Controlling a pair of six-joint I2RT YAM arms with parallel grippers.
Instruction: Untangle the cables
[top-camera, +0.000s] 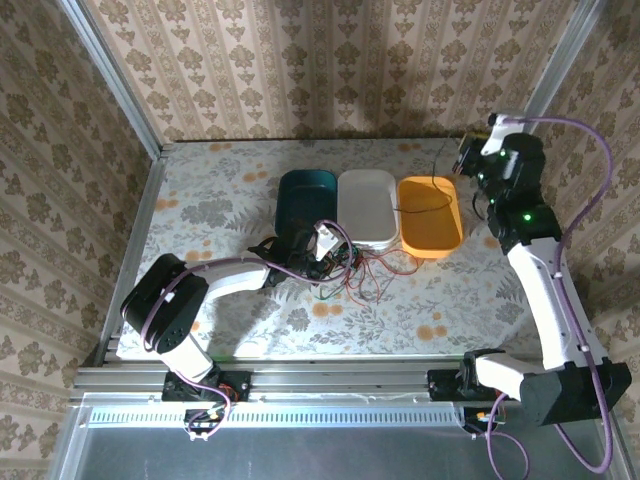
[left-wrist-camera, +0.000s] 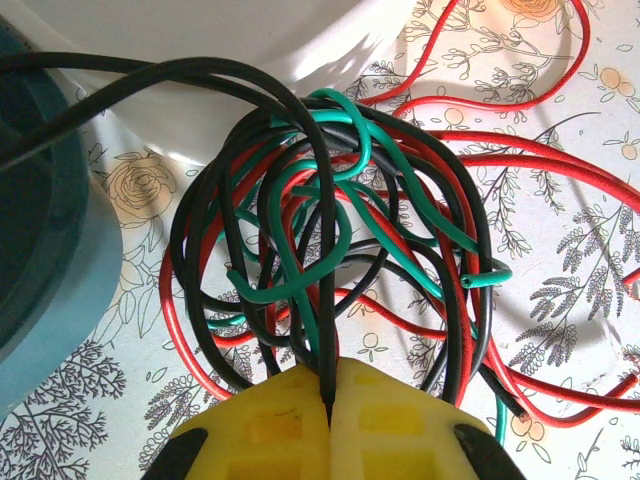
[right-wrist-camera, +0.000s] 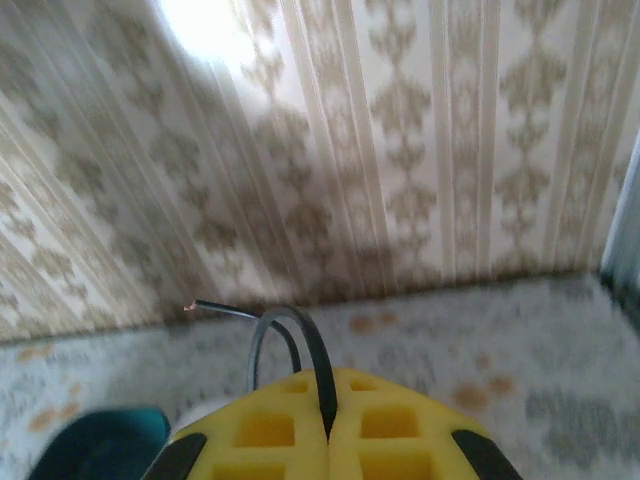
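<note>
Pads of our left claw (left-wrist-camera: 330, 395) pinch one black strand (left-wrist-camera: 327, 300) at the near edge of the cables (left-wrist-camera: 400, 200) — a red, green and black knot on the bench (left-wrist-camera: 570, 335) beside the white tray (left-wrist-camera: 250, 40). Our right claw (right-wrist-camera: 328, 405), up by the wall, pinches a black cable (right-wrist-camera: 318, 360). We'd pull slowly — watching for snags.

Even bright light; right wrist view blurred, glare on wallpaper (right-wrist-camera: 200, 25).

- The whole table (top-camera: 200, 200) is looked down on from above and behind the arm bases, from well back, by the top external camera.
- The cables (left-wrist-camera: 330, 250) and teal tray (left-wrist-camera: 40, 250) are viewed downward at close range from the left wrist. Both are shared with the top view.
- The wallpapered wall (right-wrist-camera: 400, 150) is faced almost level from the right wrist.
</note>
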